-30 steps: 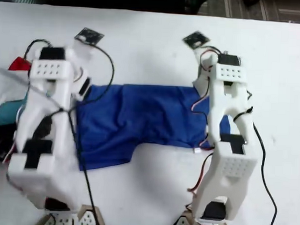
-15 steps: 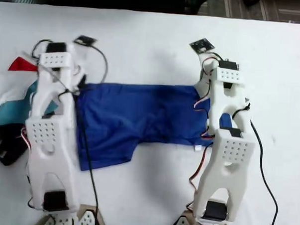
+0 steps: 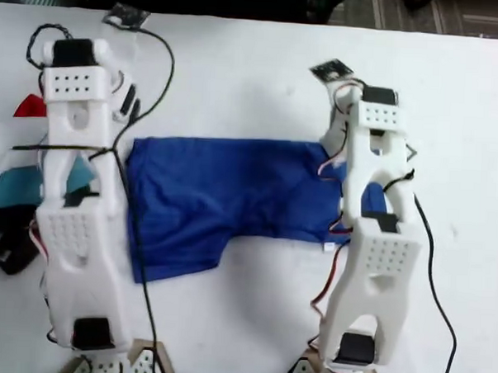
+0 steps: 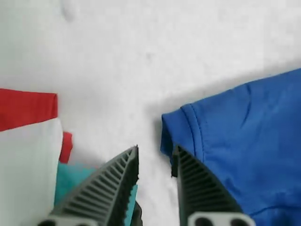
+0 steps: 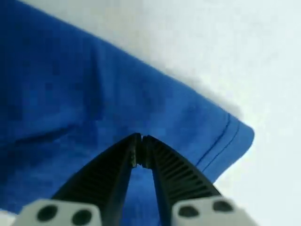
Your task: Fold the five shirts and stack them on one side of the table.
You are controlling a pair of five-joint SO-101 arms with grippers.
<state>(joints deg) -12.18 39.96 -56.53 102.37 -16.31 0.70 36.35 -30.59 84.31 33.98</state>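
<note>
Shirts lie in two places on the white tabletop (image 3: 237, 70). A blue shirt (image 3: 224, 194) is spread flat across the middle, between the two arms. Its long side runs parallel to the far edge, and one flap reaches toward the near edge on the side of the left arm. A loose heap of other shirts sits at the left edge, partly under the left arm: a red piece (image 3: 29, 107) farthest back, then white cloth (image 3: 3, 143), a teal one (image 3: 9, 188) and a black one (image 3: 7, 238) nearest the near edge.

The left gripper (image 4: 155, 155) hangs over bare tabletop with its ribbed jaws parted and nothing between them. It is just beside the hemmed corner of the blue shirt, with the teal and white cloth of the heap on its other side. In the high view it sits toward the far-left corner, beyond the blue shirt's corner.

The right gripper (image 5: 140, 146) is over the end of the blue shirt that faces the right edge, close to a stitched hem. Its jaws are drawn together until the tips almost meet. Whether any cloth is pinched between them I cannot tell.

Black cables (image 3: 159, 75) run from both arms across the tabletop, and the one from the left arm loops over the blue shirt's edge.
</note>
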